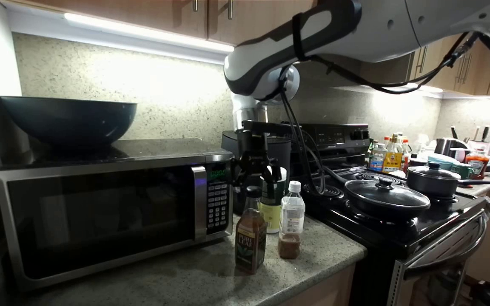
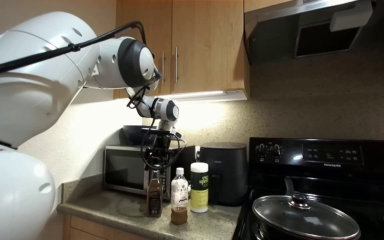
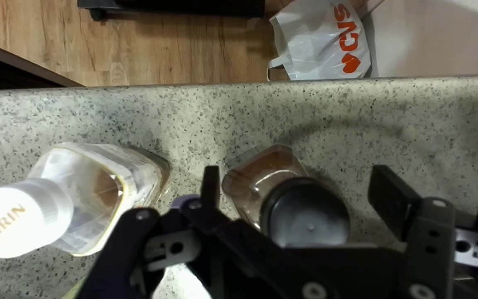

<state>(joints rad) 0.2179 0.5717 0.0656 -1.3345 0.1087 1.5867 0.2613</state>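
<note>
The white Franka arm [image 1: 381,34] is stretched high and bends at its wrist [image 2: 162,109], under which the black Robotiq pincer [image 3: 297,180] is pointing down. In the wrist view, its two fingers [image 3: 390,199] stand clearly apart from each other. Black cables [image 2: 28,60] run along the arm and hang in loops near the pincer.

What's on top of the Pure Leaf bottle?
A black cap sits on the Pure Leaf bottle. In the wrist view the cap shows between the open fingers. It covers the bottle's mouth, so the rim and anything under the cap can't be seen.
</note>
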